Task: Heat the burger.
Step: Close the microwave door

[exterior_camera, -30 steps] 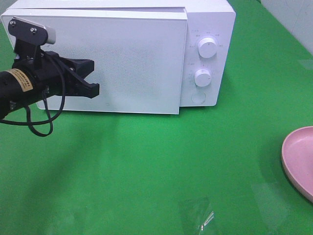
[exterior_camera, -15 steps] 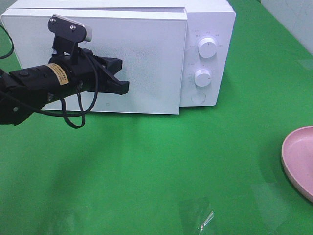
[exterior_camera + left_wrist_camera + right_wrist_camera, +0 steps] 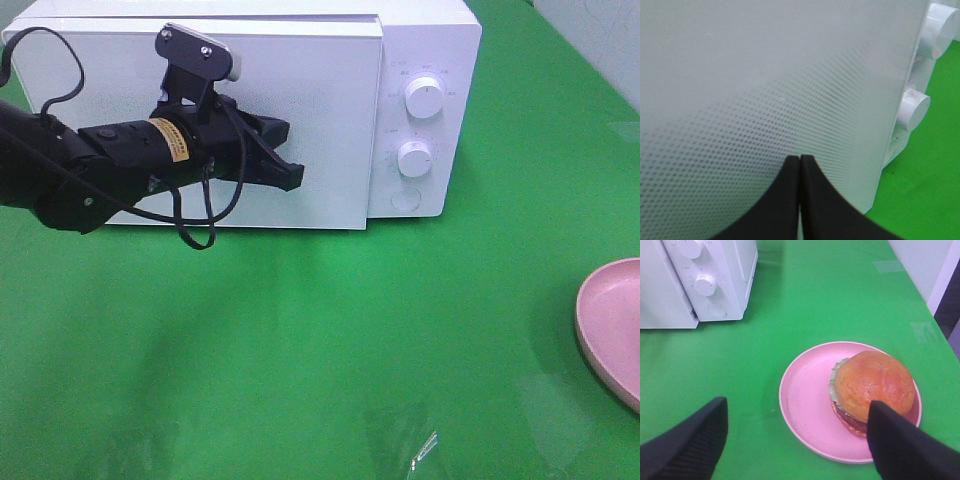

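The left tool [image 3: 290, 178] is pinched fully shut, holding nothing, its tips in front of the slightly open microwave door [image 3: 300, 90], short of the door's edge beside the two knobs [image 3: 425, 98]; whether the tips touch the panel is hard to tell from the close view. The right tool [image 3: 795, 440] stands wide and holds nothing, hanging over the pink plate [image 3: 805, 390] on the green desk [image 3: 815, 300].

The burger [image 3: 872, 387] sits on that plate, toward one side rather than the middle, well apart from the microwave [image 3: 440, 40] — in the high view only the plate's edge shows and the burger is out of frame.

The burger looks light but soft and stacked — the glossy bun may be slick, and the layers could slide apart or squash. The safest hold is likely across the bun's sides with a gentle squeeze, low enough to catch both halves, keeping it level.
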You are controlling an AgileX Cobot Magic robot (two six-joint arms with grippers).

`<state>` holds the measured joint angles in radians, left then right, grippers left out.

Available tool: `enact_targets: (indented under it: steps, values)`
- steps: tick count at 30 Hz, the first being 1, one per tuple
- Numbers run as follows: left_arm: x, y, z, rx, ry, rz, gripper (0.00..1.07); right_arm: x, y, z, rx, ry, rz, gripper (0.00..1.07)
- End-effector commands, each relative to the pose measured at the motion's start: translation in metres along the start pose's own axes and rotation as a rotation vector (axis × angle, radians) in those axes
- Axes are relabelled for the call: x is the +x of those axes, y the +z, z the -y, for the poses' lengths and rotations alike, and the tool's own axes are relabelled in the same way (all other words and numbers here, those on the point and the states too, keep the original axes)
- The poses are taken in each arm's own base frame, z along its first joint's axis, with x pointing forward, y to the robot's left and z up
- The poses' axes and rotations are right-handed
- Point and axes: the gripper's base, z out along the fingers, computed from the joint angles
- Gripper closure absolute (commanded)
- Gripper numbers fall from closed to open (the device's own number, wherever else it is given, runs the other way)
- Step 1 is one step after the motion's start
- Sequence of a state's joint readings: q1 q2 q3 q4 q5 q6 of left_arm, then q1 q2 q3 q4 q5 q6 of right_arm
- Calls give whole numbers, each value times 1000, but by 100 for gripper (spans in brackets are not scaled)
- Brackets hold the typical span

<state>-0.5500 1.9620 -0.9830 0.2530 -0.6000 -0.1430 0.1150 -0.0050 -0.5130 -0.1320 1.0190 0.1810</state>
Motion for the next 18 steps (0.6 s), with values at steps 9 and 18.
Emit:
enact_targets:
  steps: [9,18]
  values:
    - [-20,25,-6,-35,-36,48,107,1,-4,0,0,4,33,32]
    - [-29,38,-9,-42,-44,57,107,1,-4,0,0,4,33,32]
